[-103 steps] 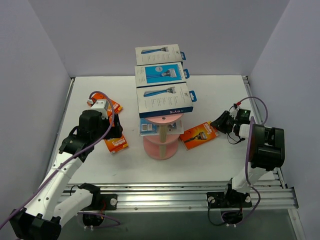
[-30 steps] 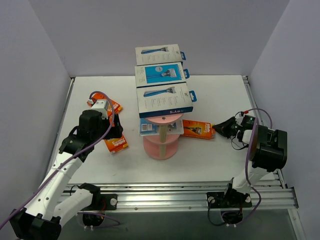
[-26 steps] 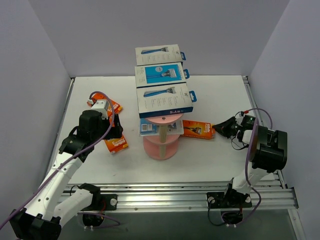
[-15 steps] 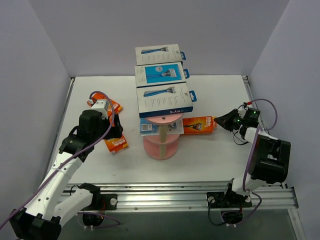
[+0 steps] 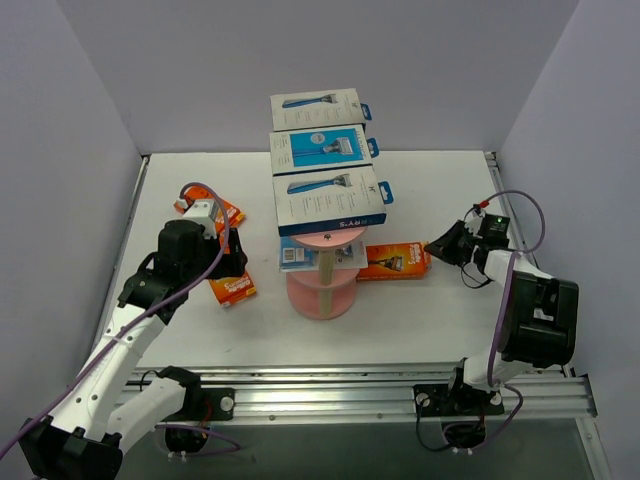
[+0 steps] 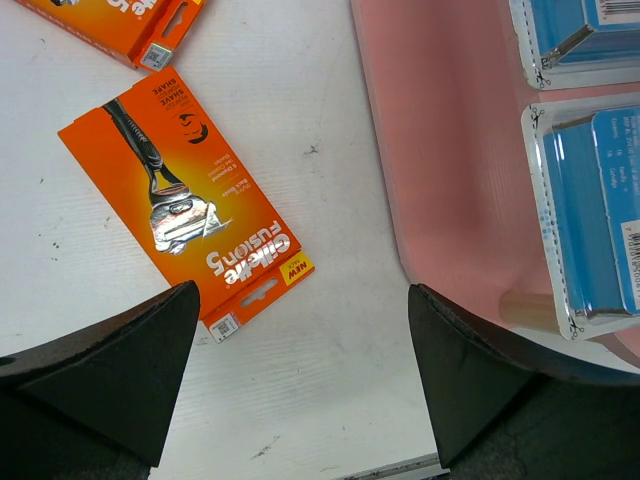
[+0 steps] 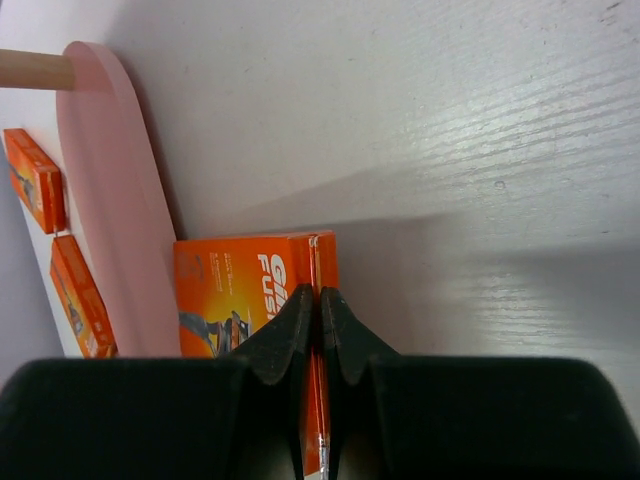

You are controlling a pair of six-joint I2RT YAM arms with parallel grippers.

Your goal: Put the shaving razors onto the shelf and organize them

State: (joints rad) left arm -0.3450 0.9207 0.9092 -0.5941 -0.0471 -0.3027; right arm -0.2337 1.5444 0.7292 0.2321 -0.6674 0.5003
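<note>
The pink shelf (image 5: 322, 293) stands mid-table; three Harry's boxes (image 5: 330, 200) lie in a row on its long top tier, and clear blister packs (image 5: 300, 256) rest on the tier below. My right gripper (image 5: 437, 247) is shut on the edge of an orange razor card (image 5: 395, 262), holding it right beside the shelf. In the right wrist view the fingertips (image 7: 300, 320) pinch that card (image 7: 235, 285) next to a pink tier (image 7: 115, 200). My left gripper (image 6: 300, 370) hangs open over bare table, between an orange card (image 6: 190, 215) and the shelf (image 6: 450, 150).
A second orange card (image 5: 228, 212) lies at the left behind the left gripper, also the card at the corner (image 6: 130, 25) of the left wrist view. Grey walls close in the sides and back. A metal rail (image 5: 350, 390) runs along the near edge.
The right gripper lifted and turned with the orange card, then dropped a little again, staying close to the shelf's right side. The left arm has not moved.
</note>
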